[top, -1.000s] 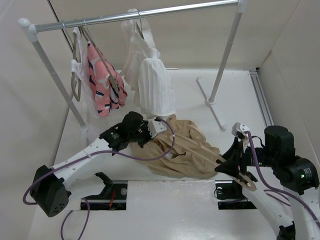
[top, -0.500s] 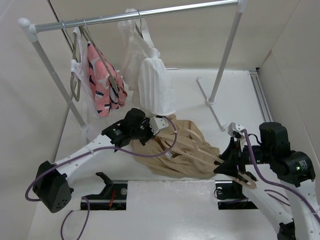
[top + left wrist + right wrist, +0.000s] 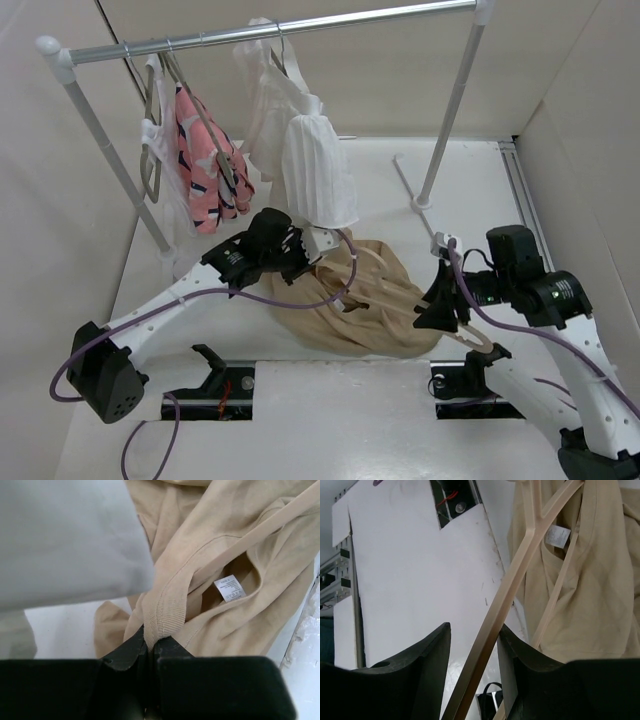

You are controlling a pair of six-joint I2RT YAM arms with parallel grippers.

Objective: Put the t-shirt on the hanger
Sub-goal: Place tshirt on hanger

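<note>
Nearest you, open white table (image 3: 330,430) shows between the two arm bases, and more runs along the right side up to the wall. Your right gripper (image 3: 472,632) is clamped on a bar of the hanger (image 3: 520,575), whose pale arms reach forward against the t-shirt (image 3: 370,310). That shirt is plain tan, crumpled in a heap mid-table, with its label showing inside the neck. Your left gripper (image 3: 150,647) is pinched tight on the ribbed collar. The white ribbed top (image 3: 315,180) hangs close just behind it, under the rail (image 3: 280,28) at the far end
</note>
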